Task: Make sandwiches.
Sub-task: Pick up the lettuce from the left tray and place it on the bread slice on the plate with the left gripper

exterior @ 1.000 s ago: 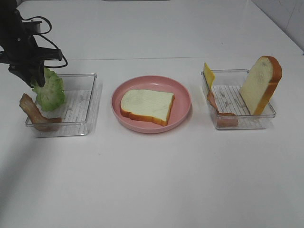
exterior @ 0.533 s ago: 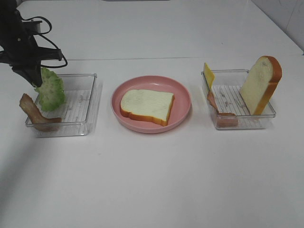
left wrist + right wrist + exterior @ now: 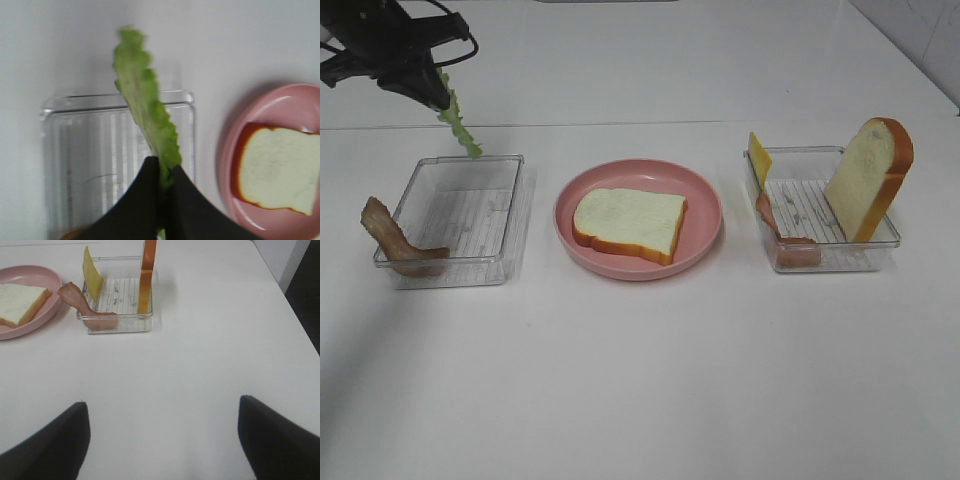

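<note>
My left gripper [image 3: 425,90] is shut on a green lettuce leaf [image 3: 458,128] and holds it in the air above the far edge of the left clear tray [image 3: 510,215]. The left wrist view shows the fingertips [image 3: 161,172] pinching the leaf [image 3: 142,95] over that tray [image 3: 75,150]. One white bread slice [image 3: 628,222] lies flat on the pink plate [image 3: 708,200]. The right gripper [image 3: 162,440] is open and empty over bare table, and out of the exterior view.
A bacon strip [image 3: 390,240] hangs over the left tray's left rim. The right clear tray [image 3: 840,262] holds an upright bread slice [image 3: 868,178], a yellow cheese slice [image 3: 759,158] and bacon [image 3: 785,240].
My left gripper has lifted the lettuce out of the left tray, up and toward the back. The leaf now hangs edge-on. Nothing else moved.
</note>
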Controlling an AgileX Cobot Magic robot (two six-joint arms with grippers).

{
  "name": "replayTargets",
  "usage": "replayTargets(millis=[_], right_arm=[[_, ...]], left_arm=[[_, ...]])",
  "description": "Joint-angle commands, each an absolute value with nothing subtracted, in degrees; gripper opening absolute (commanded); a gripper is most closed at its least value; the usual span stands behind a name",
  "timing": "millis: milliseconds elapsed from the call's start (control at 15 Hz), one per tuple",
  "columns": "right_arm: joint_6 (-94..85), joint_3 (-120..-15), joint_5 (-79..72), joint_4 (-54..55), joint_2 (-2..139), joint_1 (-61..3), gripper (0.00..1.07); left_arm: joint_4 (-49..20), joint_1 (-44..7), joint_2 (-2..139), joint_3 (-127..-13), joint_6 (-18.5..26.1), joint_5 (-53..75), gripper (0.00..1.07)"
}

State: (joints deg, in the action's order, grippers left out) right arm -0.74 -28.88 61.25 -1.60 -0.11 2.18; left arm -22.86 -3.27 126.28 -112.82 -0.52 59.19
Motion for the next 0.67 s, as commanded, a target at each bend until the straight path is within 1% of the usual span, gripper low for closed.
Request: replayTargets(millis=[67,200,400,467,533,667], right_arm=[[-0.97,-28.65,60.56,-1.72,-0.97,2.46,0.78],[-0.97,-28.65,60.56,-1.72,-0.97,2.46,0.78],[-0.97,-28.65,60.56,-1.72,-0.97,2.46,0.78],[-0.97,-28.65,60.56,-1.66,-0.97,2.46,0.78],[-0.97,-28.65,60.56,-1.66,-0.97,2.46,0.78],[-0.97,-28.65,60.56,-1.66,-0.97,2.46,0.78]], left_arm=[[-33.98,-4.47,125.88,-112.47,4.7,57.35,0.0],[-37.76,-6.53,125.88,-112.47,6.93,56.09,0.0],[-41.88,-12.09,126.51,-112.47,8.82,53.46,0.0],[-45.26,-15.53,127.77,-112.47,10.26,51.91,0.0],[-46.93,-16.56,128.11,-112.47,11.23,51.68,0.0],[-52.88,-19.02,130.06,-112.47,14.55,51.68,0.0]])
